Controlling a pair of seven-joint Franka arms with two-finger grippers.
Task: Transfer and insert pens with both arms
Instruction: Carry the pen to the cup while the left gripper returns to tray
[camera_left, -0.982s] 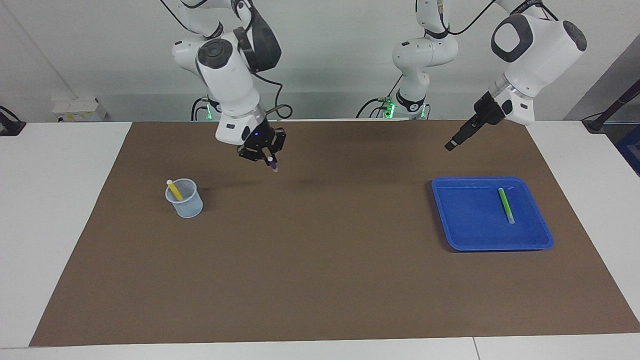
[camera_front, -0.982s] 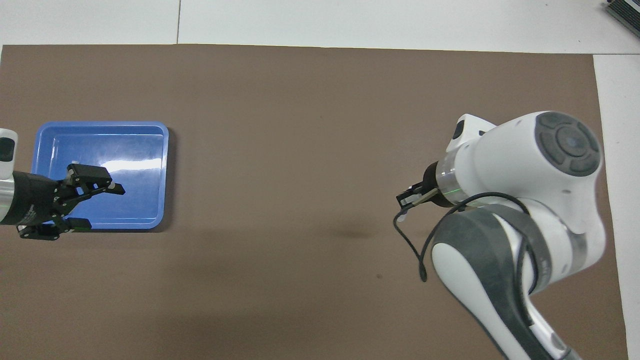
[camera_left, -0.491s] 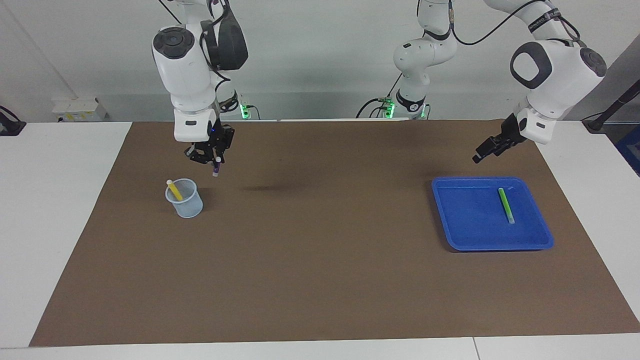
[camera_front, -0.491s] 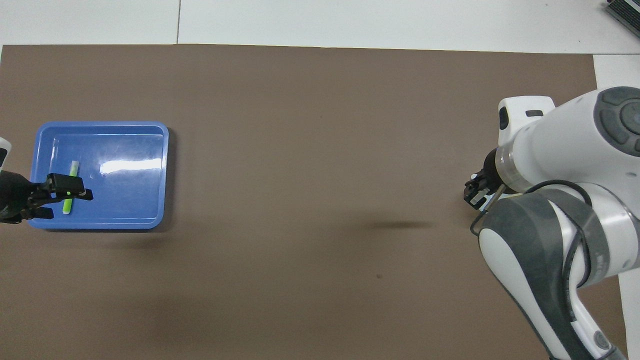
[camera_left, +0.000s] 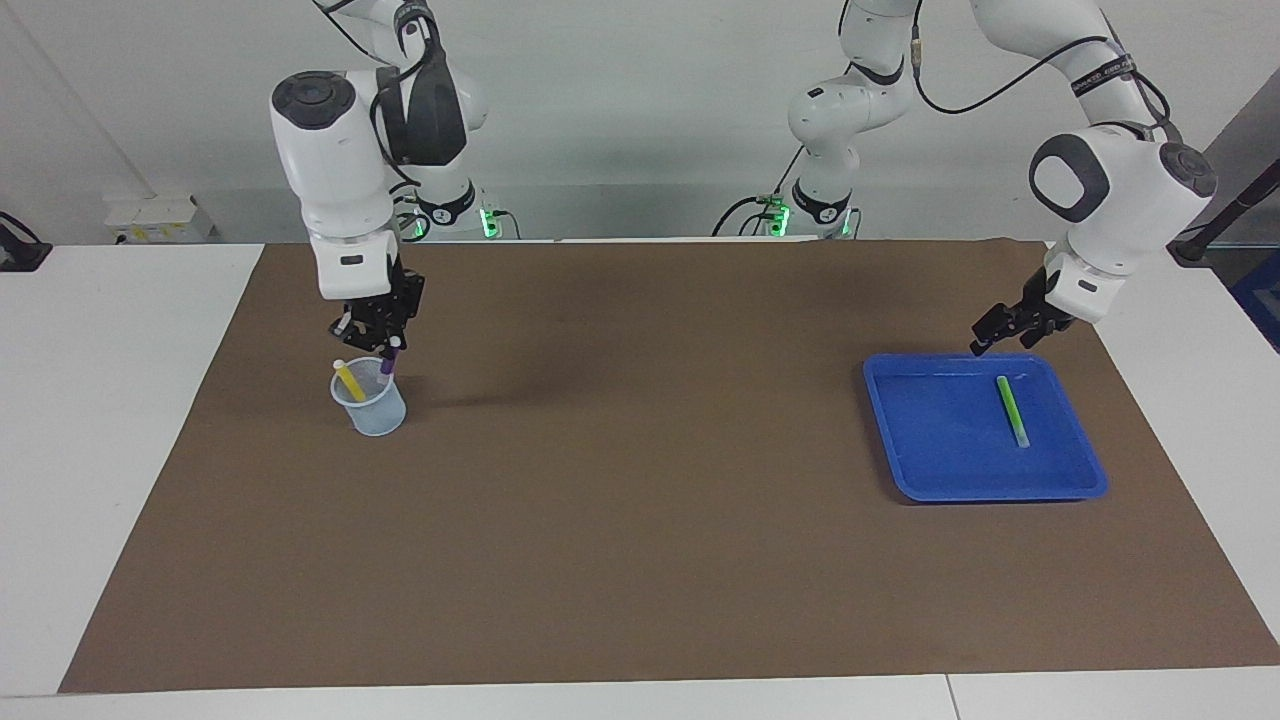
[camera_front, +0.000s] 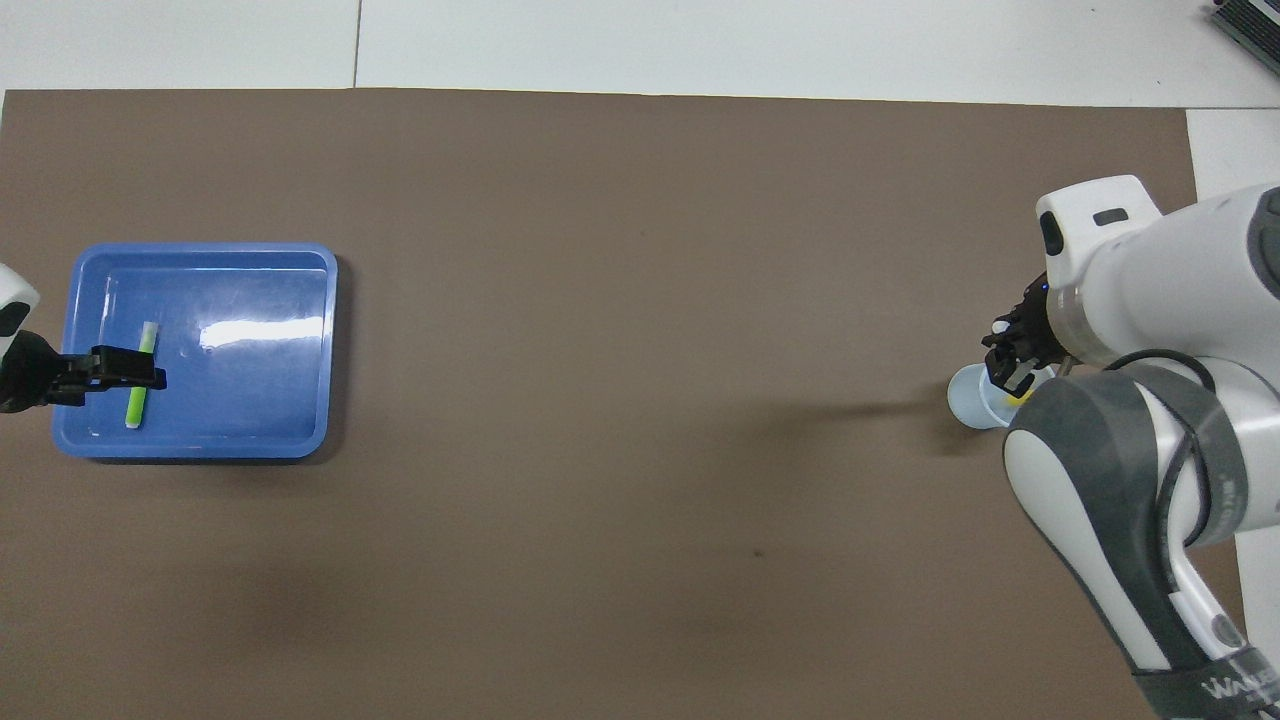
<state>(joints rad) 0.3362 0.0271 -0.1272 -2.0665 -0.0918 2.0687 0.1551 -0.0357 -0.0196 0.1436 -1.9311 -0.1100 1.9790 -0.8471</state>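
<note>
Right tool (camera_left: 385, 350) clamped on purple pen (camera_left: 388, 358), tip above translucent round cup (camera_left: 370, 405) holding slanted yellow pen (camera_left: 350, 381). Left tool (camera_left: 985, 342) spread wide, empty, over rim of glossy blue rectangular tray (camera_left: 940, 470); green pen (camera_left: 1012, 411) flat inside. Brown matte mat (camera_left: 640, 560) covering bench.

A robotics lab. Two large white jointed arms (camera_left: 335, 170) stand at one long edge of a white table (camera_left: 120, 400), lit green at their bases. Cables run along the arms against a bare pale wall. A plain brown mat (camera_left: 640, 540) covers most of the table, reaching nearly to its edges, like a marked test area.
</note>
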